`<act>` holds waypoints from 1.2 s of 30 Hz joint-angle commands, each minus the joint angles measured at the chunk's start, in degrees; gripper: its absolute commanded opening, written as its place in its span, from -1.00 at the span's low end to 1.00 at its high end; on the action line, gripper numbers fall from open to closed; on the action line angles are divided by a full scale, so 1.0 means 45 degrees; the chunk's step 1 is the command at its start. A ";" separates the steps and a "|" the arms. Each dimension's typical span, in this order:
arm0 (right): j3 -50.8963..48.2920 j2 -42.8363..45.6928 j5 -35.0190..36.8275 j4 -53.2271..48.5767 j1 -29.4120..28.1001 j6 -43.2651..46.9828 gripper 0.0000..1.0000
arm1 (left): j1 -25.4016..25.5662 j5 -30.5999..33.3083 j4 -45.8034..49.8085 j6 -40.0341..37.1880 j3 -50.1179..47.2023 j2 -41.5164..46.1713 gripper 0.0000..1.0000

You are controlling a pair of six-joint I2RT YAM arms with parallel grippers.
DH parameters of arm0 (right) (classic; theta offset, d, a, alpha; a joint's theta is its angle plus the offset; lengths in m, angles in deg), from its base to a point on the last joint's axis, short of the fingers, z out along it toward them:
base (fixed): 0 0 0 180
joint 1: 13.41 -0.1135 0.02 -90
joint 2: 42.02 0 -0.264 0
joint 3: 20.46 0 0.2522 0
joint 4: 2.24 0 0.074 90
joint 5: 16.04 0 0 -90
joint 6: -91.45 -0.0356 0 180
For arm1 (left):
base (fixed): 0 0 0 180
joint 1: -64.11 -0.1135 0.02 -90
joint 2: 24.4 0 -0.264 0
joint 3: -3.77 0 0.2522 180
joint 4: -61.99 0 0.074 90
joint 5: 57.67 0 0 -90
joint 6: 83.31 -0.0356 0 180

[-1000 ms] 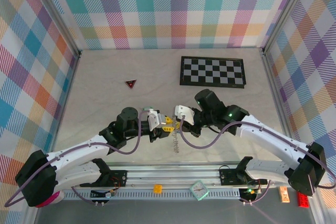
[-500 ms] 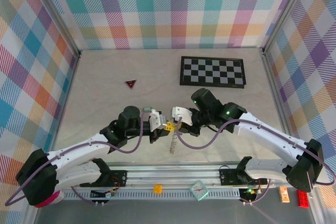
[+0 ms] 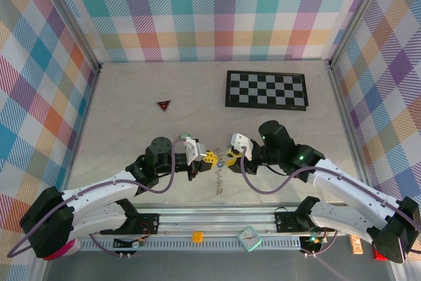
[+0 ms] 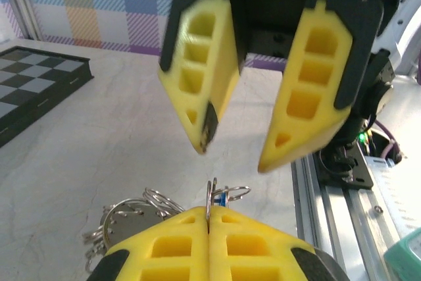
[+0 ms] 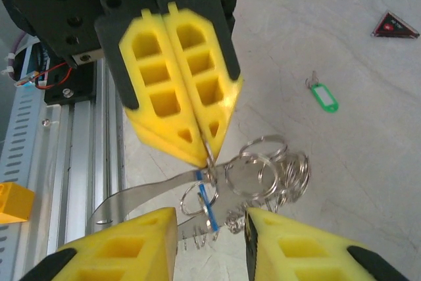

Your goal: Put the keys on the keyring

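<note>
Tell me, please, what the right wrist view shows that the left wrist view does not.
The right wrist view adds the green key, lying on the table apart from the rings, and the red triangle. The left wrist view adds the checkerboard. Both share the left gripper shut on the keyring, the blue key just past its tip, the right gripper open facing it, and the rail.

The right gripper (image 3: 230, 157) now has its jaws apart and has backed away; the left gripper (image 3: 209, 158) alone pinches the keyring (image 5: 131, 195).
</note>
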 commanded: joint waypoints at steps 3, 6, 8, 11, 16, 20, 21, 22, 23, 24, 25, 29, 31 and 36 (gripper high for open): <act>-0.0237 0.0095 0.0856 0.0945 -0.0550 -0.0341 -0.37 | 0.0155 0.0531 -0.1126 0.1498 0.0147 -0.0183 -1.00; -0.0310 0.0088 0.1920 0.1266 -0.0813 -0.0133 -0.39 | 0.0180 0.0622 -0.1082 0.1932 0.0228 -0.0320 -1.00; -0.0385 0.0210 0.2547 0.1491 -0.0942 0.0085 -0.40 | 0.0177 0.0628 -0.0989 0.2019 0.0260 -0.0319 -1.00; -0.0456 0.0343 0.2899 0.1706 -0.1085 0.0364 -0.43 | 0.0167 0.0633 -0.0904 0.2076 0.0304 -0.0336 -1.00; -0.0255 -0.0077 0.2263 0.1296 -0.1165 0.0524 -0.46 | 0.0167 0.0627 -0.0906 0.2123 0.0349 -0.0415 -1.00; -0.0271 -0.0221 0.2086 0.1330 -0.1209 0.0446 -0.49 | 0.0164 0.0557 -0.0867 0.2089 0.0387 -0.0415 -1.00; -0.0297 -0.0204 0.2149 0.1350 -0.1199 0.0446 -0.49 | 0.0168 0.0535 -0.0864 0.2068 0.0391 -0.0426 -1.00; -0.0306 -0.0203 0.2210 0.1352 -0.1209 0.0446 -0.50 | 0.0177 0.0511 -0.0877 0.2079 0.0387 -0.0428 -1.00; -0.0291 -0.0203 0.2256 0.1343 -0.1209 0.0480 -0.52 | 0.0164 0.0473 -0.0886 0.2069 0.0387 -0.0419 -1.00; -0.0278 -0.0204 0.2298 0.1335 -0.1209 0.0488 -0.53 | 0.0182 0.0433 -0.0906 0.2064 0.0369 -0.0407 -1.00; -0.0270 -0.0203 0.2337 0.1344 -0.1195 0.0505 -0.56 | 0.0175 0.0428 -0.0916 0.2049 0.0381 -0.0412 -1.00; -0.0270 -0.0233 0.2360 0.1280 -0.1209 0.0573 -0.69 | 0.0180 0.0353 -0.0923 0.2072 0.0387 -0.0376 -1.00; -0.0267 -0.0247 0.2340 0.1202 -0.1209 0.0583 -0.73 | 0.0164 0.0350 -0.0925 0.2079 0.0389 -0.0322 -1.00; -0.0241 -0.0331 0.2189 0.1134 -0.1209 0.0582 -0.78 | 0.0170 0.0240 -0.0998 0.2117 0.0387 -0.0299 -1.00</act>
